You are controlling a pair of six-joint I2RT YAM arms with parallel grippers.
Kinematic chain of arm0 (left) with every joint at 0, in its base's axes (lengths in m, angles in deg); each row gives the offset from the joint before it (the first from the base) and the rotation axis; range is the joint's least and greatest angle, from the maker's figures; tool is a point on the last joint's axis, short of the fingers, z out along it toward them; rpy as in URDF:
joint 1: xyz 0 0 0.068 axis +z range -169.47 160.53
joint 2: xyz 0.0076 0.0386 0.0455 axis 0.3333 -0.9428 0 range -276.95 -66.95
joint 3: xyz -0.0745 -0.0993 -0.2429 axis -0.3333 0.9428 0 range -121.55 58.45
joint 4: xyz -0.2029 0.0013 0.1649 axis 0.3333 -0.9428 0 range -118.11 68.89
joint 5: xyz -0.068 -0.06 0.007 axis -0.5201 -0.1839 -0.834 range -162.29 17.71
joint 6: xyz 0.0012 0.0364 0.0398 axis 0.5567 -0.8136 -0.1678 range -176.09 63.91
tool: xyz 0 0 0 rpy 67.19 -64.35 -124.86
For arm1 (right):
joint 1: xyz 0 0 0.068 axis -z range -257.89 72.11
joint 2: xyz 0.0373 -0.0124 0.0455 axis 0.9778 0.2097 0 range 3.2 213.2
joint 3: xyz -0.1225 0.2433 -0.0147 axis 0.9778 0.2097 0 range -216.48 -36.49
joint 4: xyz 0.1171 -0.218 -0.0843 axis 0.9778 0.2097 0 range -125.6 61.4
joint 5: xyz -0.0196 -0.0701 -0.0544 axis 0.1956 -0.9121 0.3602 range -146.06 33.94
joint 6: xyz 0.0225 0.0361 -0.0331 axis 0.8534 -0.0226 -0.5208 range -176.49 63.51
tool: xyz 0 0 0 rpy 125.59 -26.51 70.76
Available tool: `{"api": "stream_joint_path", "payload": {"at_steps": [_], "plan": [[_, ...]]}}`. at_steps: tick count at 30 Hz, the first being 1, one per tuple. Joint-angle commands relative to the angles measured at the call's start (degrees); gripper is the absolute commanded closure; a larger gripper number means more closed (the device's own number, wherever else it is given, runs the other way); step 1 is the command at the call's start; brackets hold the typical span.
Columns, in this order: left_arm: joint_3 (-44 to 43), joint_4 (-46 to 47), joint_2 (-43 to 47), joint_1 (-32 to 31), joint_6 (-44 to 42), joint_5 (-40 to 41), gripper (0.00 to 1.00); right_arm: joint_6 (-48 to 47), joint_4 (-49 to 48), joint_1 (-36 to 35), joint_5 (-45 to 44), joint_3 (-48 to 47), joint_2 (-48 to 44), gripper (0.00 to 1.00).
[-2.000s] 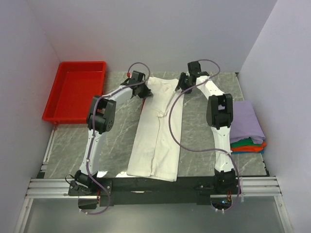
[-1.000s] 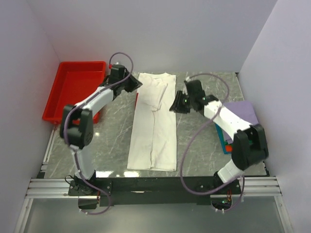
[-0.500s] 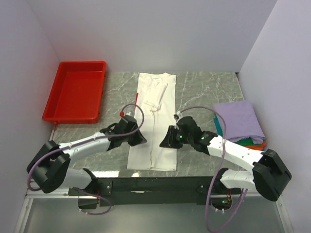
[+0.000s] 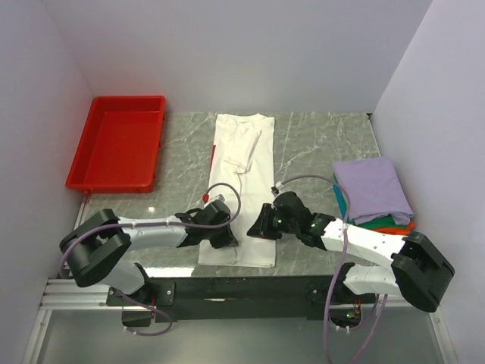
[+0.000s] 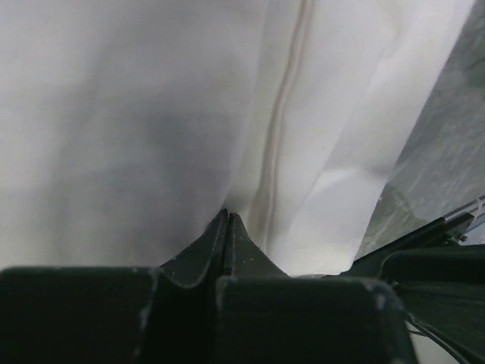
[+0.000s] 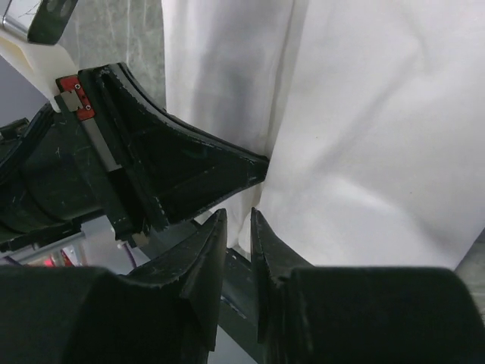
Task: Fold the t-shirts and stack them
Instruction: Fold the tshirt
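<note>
The white t-shirt (image 4: 242, 182) lies as a long folded strip down the middle of the table, a sliver of red print at its left edge. My left gripper (image 4: 226, 239) is at the strip's middle fold, near its front end. In the left wrist view it (image 5: 228, 214) is shut, with creases of the white cloth (image 5: 151, 114) running into its tips. My right gripper (image 4: 261, 226) is above the strip's near part, in from the right edge. Its jaws (image 6: 238, 214) stand a narrow gap apart, nothing between the tips. A folded stack sits at the right, with a lavender shirt (image 4: 371, 186) on top.
A red plastic tray (image 4: 121, 144) stands at the back left. Teal (image 4: 342, 201), green (image 4: 379, 222) and orange (image 4: 390, 230) folded shirts show under the lavender one. The left gripper's black fingers (image 6: 197, 167) appear close in front of the right wrist camera. The table's black front rail (image 4: 242, 288) runs just below the shirt.
Both arms have swung from the shirt's far end to its near end. The left gripper has shut at the middle fold, and the right jaws have narrowed above the strip, in from the right edge.
</note>
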Motion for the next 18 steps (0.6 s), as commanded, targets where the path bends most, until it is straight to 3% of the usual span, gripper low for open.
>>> {"api": "stream_joint_path", "payload": {"at_steps": [1, 6, 18], "plan": [[-1.38, 3.84, -2.63, -1.28, 2.54, 0.73, 0.99, 0.63, -1.39, -0.35, -2.52, 0.16, -1.06, 0.74], [-1.99, 5.62, -3.35, -2.25, 2.46, -0.42, 0.99, 0.45, -1.83, -0.61, -1.99, -0.45, 0.26, 0.75], [-1.91, -5.9, 11.32, -2.16, 2.01, 5.38, 0.93, 1.6, -2.53, -2.28, -1.64, 1.47, -1.76, 0.76]]}}
